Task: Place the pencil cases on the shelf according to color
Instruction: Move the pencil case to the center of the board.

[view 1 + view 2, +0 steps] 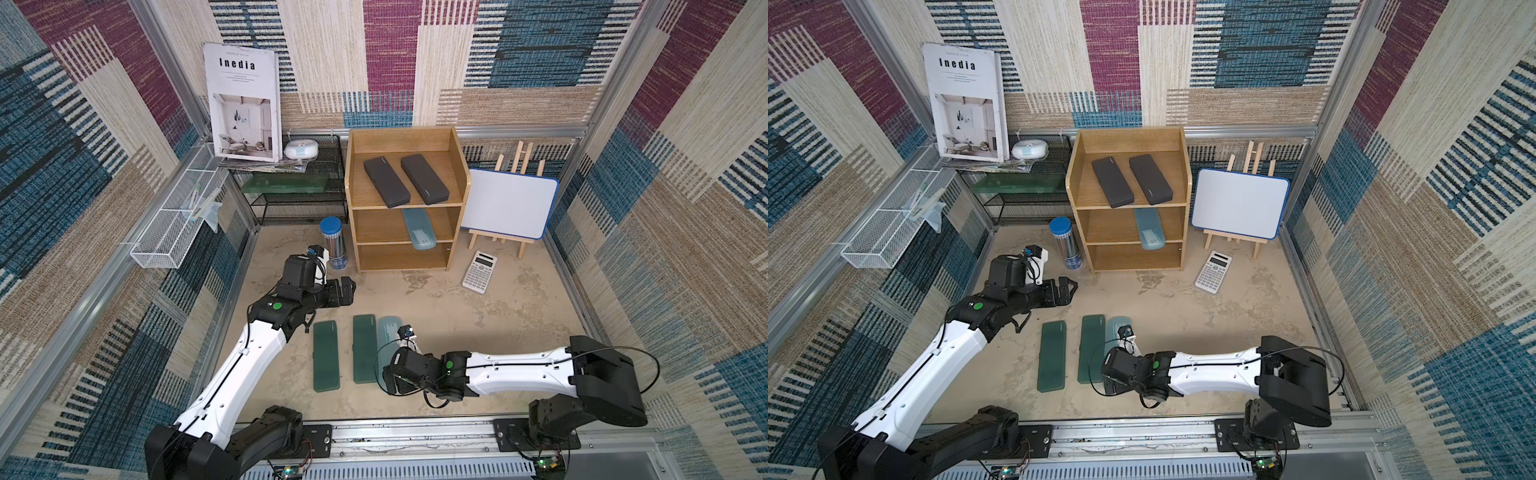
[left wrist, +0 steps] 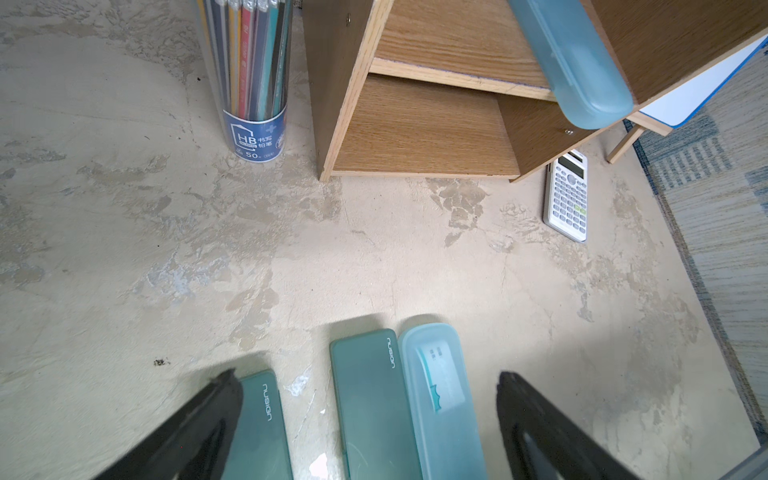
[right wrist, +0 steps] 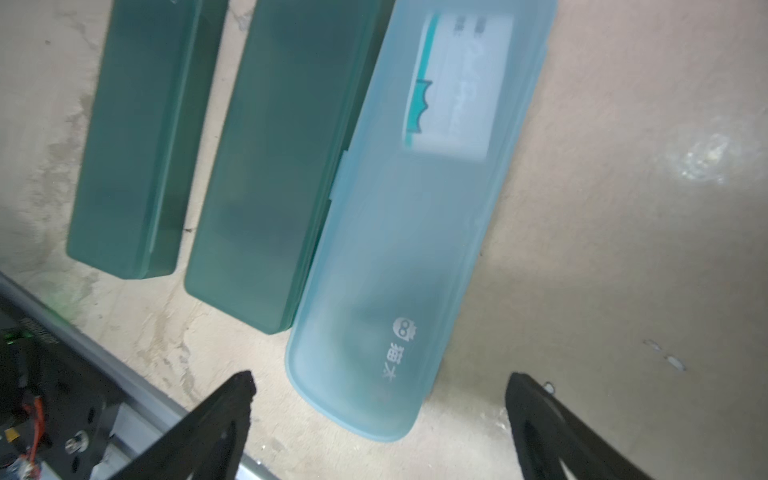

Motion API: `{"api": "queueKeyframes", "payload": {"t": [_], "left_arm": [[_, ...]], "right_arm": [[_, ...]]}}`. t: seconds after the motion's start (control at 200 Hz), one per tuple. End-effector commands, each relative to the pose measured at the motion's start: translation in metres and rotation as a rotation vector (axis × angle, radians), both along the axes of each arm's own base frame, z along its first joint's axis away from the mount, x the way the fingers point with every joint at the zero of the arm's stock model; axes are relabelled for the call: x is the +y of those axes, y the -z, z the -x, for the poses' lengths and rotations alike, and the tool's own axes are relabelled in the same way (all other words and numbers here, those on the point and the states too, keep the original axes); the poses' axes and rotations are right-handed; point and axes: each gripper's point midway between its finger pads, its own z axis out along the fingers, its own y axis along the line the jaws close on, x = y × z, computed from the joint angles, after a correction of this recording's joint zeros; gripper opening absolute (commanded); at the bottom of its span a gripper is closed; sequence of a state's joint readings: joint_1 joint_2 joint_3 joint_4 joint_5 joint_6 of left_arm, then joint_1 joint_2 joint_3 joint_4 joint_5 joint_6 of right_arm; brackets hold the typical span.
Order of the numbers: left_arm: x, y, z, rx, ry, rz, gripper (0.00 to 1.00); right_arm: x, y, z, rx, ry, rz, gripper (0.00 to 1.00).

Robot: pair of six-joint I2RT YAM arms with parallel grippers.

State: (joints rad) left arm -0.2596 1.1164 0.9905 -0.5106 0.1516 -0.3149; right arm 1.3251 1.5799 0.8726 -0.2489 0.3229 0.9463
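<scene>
The right end effector (image 3: pixel 380 380) is held wide and empty over the near end of the light blue case (image 3: pixel 415 232) on the desk (image 3: pixel 623 249); the touching green case (image 3: pixel 270 166) could be pinched or dragged at closure.

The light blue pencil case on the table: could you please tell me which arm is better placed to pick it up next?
Right. The right tool hangs open directly over the light blue case, jaws either side of its end. The left tool sits farther back, nearer the shelf.

Right arm (image 1: pixel 511 370) covers part of the tabletop light-blue case (image 1: pixel 388 332).
</scene>
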Motion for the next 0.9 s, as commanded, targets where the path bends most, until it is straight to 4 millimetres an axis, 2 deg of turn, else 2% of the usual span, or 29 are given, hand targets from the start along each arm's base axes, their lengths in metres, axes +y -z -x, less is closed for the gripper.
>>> {"api": "queueKeyframes", "payload": {"t": [0.0,0.115,0.215,0.441,0.586,0.796,0.897], "left_arm": [[0.0,-0.002,0.0,-0.009,-0.003,0.005,0.99],[0.0,-0.003,0.0,-0.011,-0.001,0.009,1.0],[-0.001,-0.004,0.0,-0.013,0.0,0.013,0.99],[-0.001,-0.007,0.001,-0.021,0.002,0.019,1.0],[-0.002,-0.007,0.001,-0.021,0.003,0.021,1.0],[-0.002,-0.005,0.001,-0.017,0.002,0.02,0.99],[-0.002,-0.005,0.001,-0.016,0.002,0.019,0.99]], "right_arm": [[0.0,0.009,-0.003,-0.003,0.02,0.046,0.99],[0.006,0.021,-0.006,0.003,0.024,0.09,0.99],[0.003,0.033,-0.008,0.011,0.047,0.155,0.99],[-0.036,0.044,-0.012,-0.014,0.14,0.278,0.99],[-0.055,0.035,-0.01,-0.034,0.146,0.263,0.99],[-0.053,0.004,-0.005,-0.069,0.051,0.099,0.99],[-0.055,-0.003,-0.003,-0.094,0.005,0.083,0.99]]}}
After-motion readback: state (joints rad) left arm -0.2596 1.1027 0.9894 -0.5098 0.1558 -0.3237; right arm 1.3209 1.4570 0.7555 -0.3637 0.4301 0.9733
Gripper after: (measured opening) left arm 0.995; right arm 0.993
